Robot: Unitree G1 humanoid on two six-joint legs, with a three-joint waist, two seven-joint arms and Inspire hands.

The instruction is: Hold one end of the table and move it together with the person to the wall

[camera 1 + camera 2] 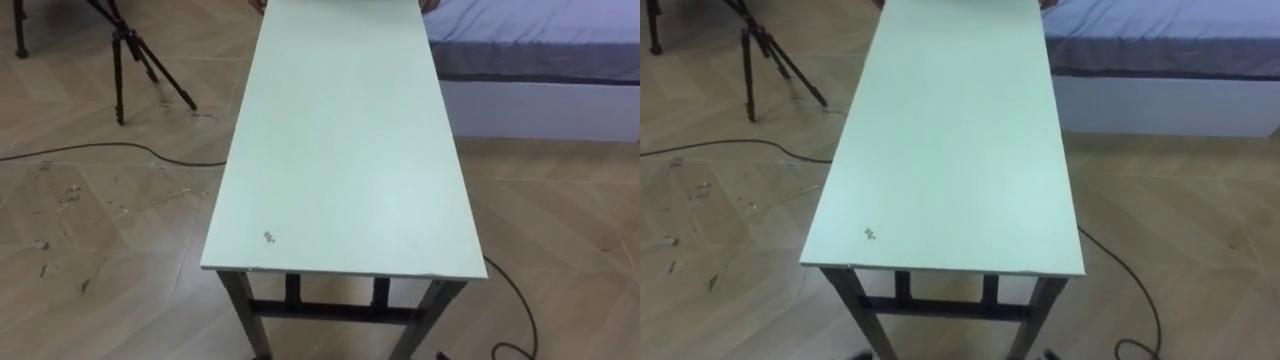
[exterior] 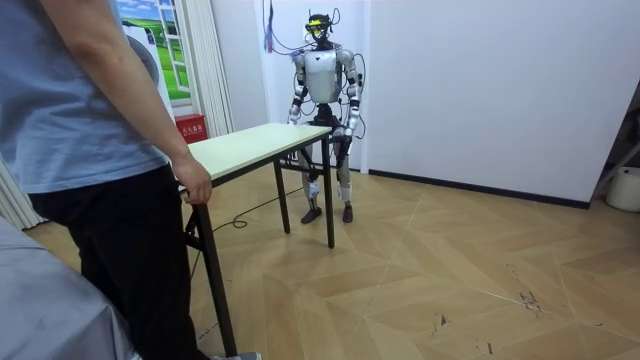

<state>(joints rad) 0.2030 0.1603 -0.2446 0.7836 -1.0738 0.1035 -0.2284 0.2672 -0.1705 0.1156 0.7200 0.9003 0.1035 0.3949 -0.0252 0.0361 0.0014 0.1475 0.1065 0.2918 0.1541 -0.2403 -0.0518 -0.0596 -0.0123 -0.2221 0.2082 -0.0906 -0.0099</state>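
Note:
A long table with a pale green top (image 1: 340,150) and black legs stretches away from me in the eye views; its near short edge lies just below me (image 1: 940,268). In the room view I stand at the table's (image 2: 250,145) far end, facing it, arms hanging. My right hand (image 2: 294,118) is by the end corner on the room view's left, and my left hand (image 2: 351,124) is beside my hip. At the opposite end a person in a blue shirt grips the tabletop's edge with both hands (image 2: 193,185). The person's fingertips (image 1: 258,5) peek over the far edge.
A black tripod (image 1: 130,50) stands on the wooden floor left of the table. A bed (image 1: 540,60) with grey-blue cover lies at the far right. A dark cable (image 1: 100,150) runs across the floor on the left. A red box (image 2: 190,128) sits by the curtain.

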